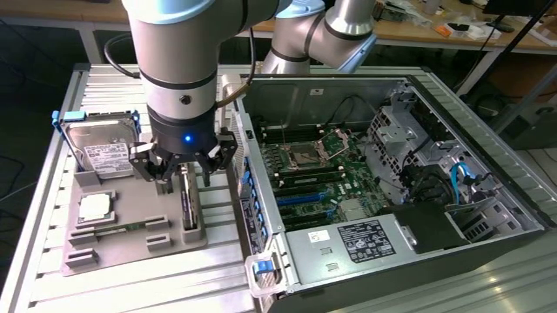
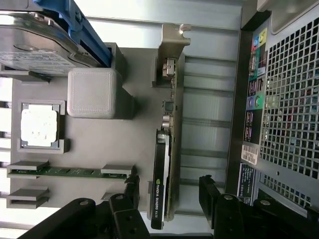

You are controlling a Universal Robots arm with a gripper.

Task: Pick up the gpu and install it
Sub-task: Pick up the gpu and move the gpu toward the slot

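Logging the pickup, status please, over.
Gripper above gpu, jaws open either side. Gpu edge-on in grey tray. Nothing between jaws and card.

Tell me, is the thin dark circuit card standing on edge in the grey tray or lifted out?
In, on edge. The dark card rests on the grey tray; the open gripper straddles it without touching.

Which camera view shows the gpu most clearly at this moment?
The wrist view: the gpu stands edge-on in the grey tray, label and metal bracket visible, between the fingers of the open gripper. In the exterior view it is just a thin dark strip under the gripper, partly hidden.
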